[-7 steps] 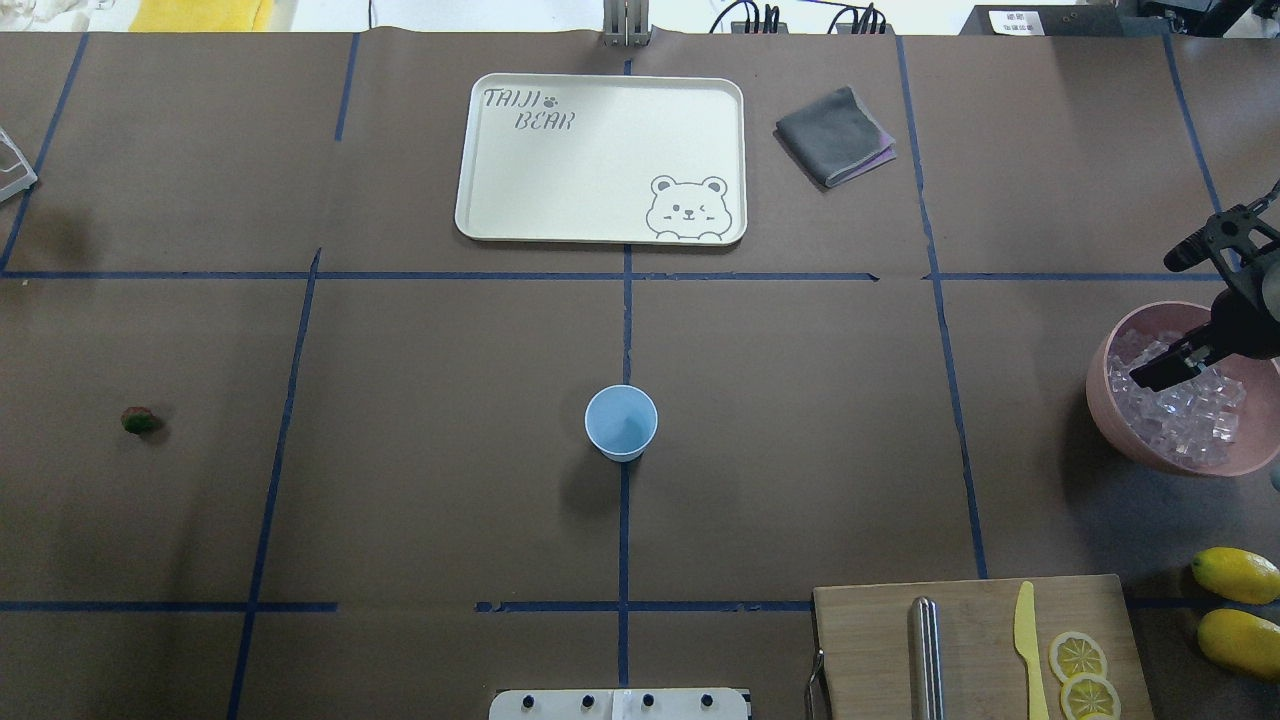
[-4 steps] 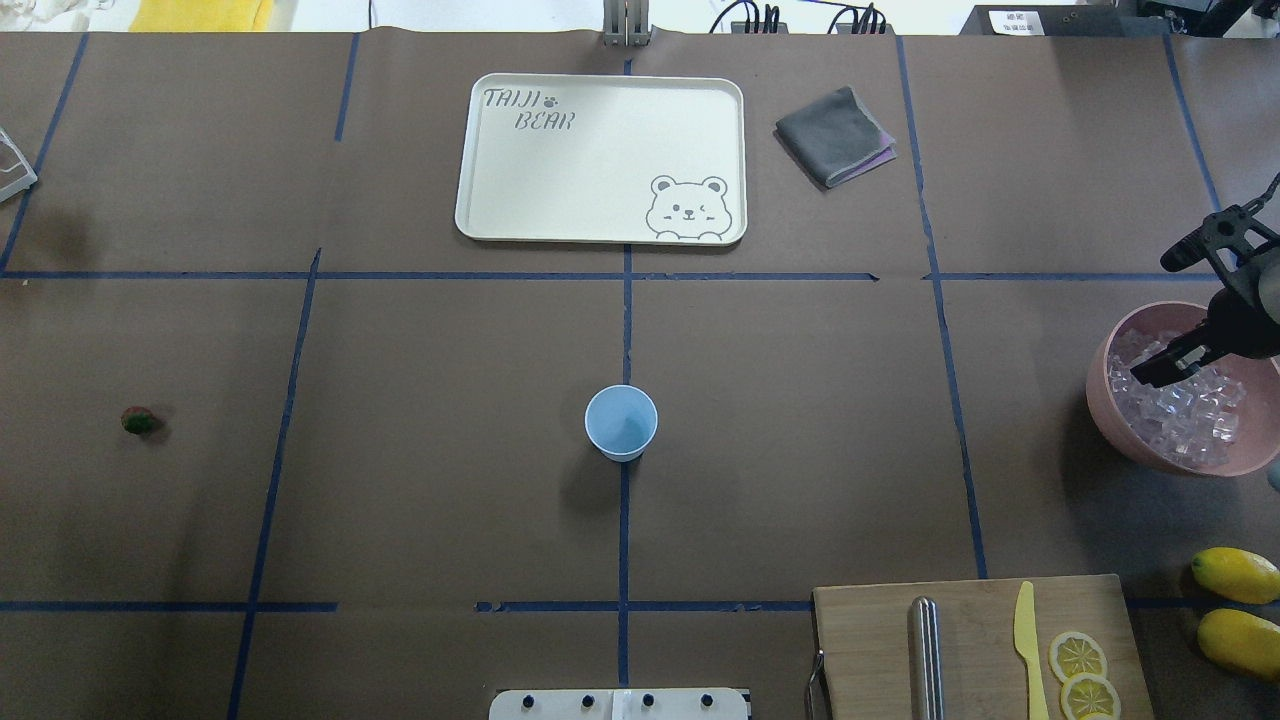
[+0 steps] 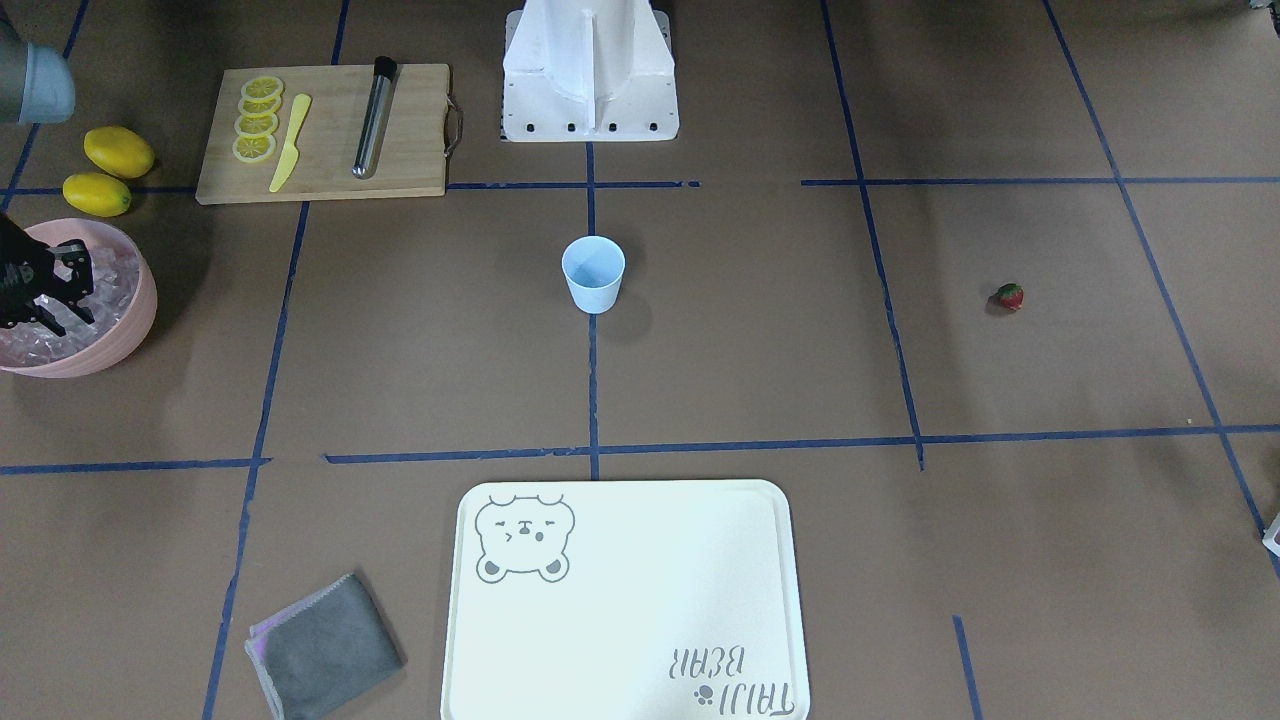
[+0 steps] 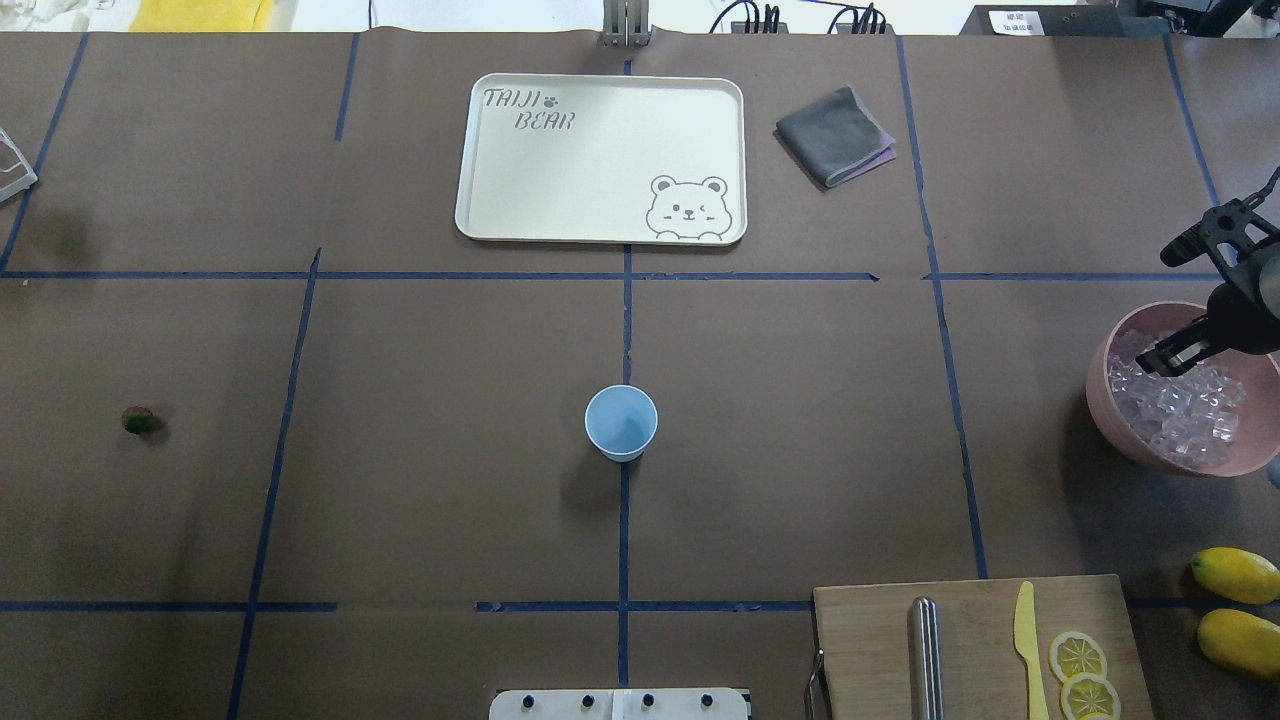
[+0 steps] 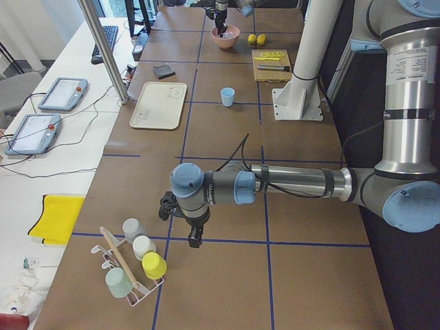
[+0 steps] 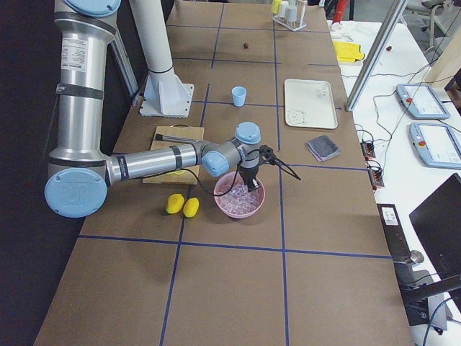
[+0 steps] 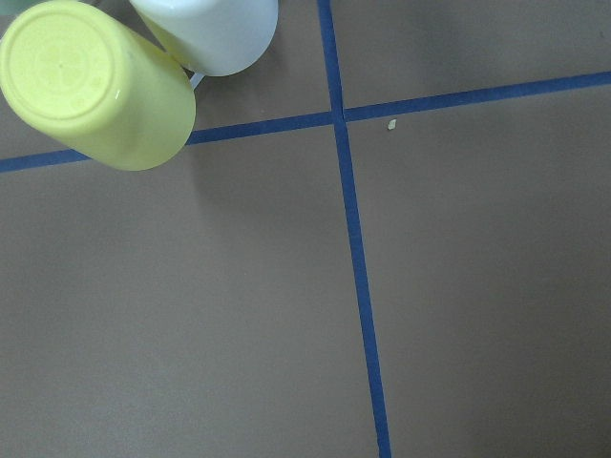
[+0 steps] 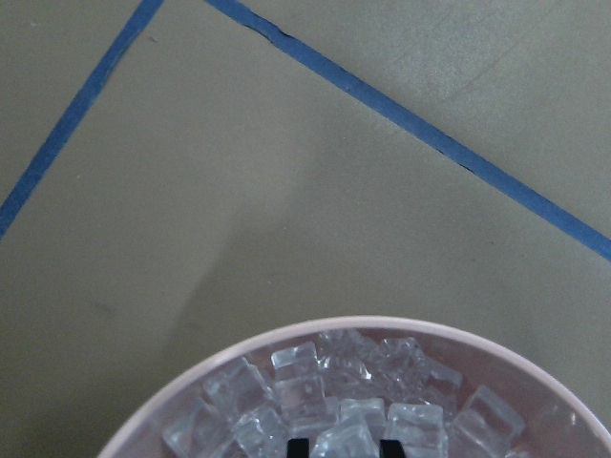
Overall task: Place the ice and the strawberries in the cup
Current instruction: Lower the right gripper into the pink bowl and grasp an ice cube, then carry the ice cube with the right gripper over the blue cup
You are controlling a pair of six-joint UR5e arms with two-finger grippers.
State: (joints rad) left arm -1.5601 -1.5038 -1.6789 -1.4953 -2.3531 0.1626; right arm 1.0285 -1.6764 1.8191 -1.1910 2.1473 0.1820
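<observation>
Right gripper (image 4: pixel 1163 358) is over the bowl (image 4: pixel 1104 402), fingertips pinching one cube of ice (image 4: pixel 1190 415) above the heap. Cup (image 4: pixel 621 422) at table centre, strawberry (image 4: pixel 139 420) far to my left. Left gripper (image 5: pixel 194 240) hangs by the upturned cups (image 5: pixel 143 258); spread or closed, I cannot tell.

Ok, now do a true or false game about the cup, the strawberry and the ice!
1. The light blue cup is empty. True.
2. The strawberry is in the cup. False: it lies on the table, far off on the robot's left side.
3. The ice cubes are heaped in the pink bowl. True.
4. Three whole lemons lie near the cutting board. False: there are two.
5. The grey cloth lies beside the bear tray, not on it. True.
</observation>
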